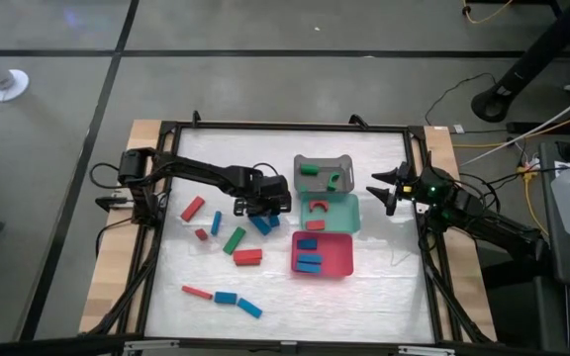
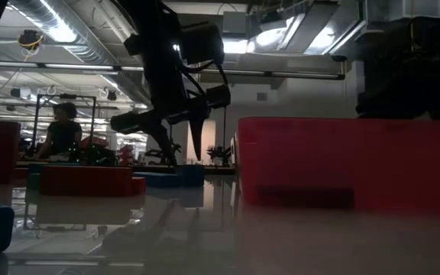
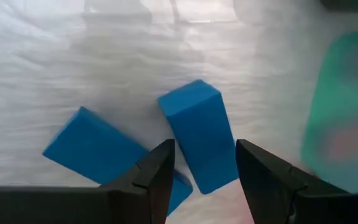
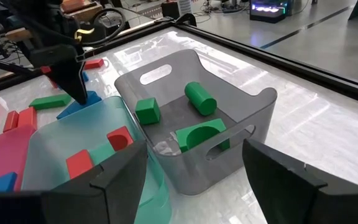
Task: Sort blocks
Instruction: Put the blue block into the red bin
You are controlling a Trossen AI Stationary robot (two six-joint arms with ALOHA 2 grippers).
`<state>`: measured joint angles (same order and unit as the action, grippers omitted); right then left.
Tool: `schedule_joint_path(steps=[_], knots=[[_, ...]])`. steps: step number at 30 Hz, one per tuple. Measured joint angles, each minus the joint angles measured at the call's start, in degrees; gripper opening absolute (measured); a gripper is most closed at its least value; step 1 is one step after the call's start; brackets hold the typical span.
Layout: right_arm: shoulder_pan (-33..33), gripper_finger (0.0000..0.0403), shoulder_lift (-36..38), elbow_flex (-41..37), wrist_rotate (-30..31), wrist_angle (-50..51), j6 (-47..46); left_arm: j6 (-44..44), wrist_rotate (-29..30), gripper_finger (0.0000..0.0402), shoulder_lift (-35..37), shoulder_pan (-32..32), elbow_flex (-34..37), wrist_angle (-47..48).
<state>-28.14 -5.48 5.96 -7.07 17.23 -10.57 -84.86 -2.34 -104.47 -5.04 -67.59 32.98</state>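
Note:
My left gripper [image 3: 205, 163] is open and points steeply down over two blue blocks lying on the white table. Its fingers stand on either side of the near end of one blue block [image 3: 197, 134]. The other blue block [image 3: 95, 149] lies beside it, partly behind one finger. In the high view this gripper [image 1: 262, 210] is left of the teal tray [image 1: 349, 222]. Red, blue and green blocks [image 1: 234, 240] lie loose on the table's left half. My right gripper [image 1: 389, 188] waits open at the table's right edge, by the grey tray [image 1: 300, 163].
The grey tray [image 4: 253, 118] holds green blocks, the teal tray [image 4: 55, 134] holds red ones, and a red tray [image 1: 344, 265] holds blue ones. All three stand in a column right of centre. More blocks [image 1: 226, 297] lie near the front edge. A black frame [image 1: 285, 127] rims the table.

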Motion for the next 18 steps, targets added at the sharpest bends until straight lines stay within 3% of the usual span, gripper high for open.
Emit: schedule_joint_path(steps=[6, 18], knots=[[0.0, 0.0264, 0.0, -0.02, 0.02, 0.0, -0.01, -1.39, 2.11, 0.0157, -0.38, -0.65, 0.0, 0.0], [0.0, 0.0264, -0.02, -0.02, 0.06, -0.04, -0.02, -1.31, 0.81, 0.0157, -3.17, -1.88, -0.11, -2.02]])
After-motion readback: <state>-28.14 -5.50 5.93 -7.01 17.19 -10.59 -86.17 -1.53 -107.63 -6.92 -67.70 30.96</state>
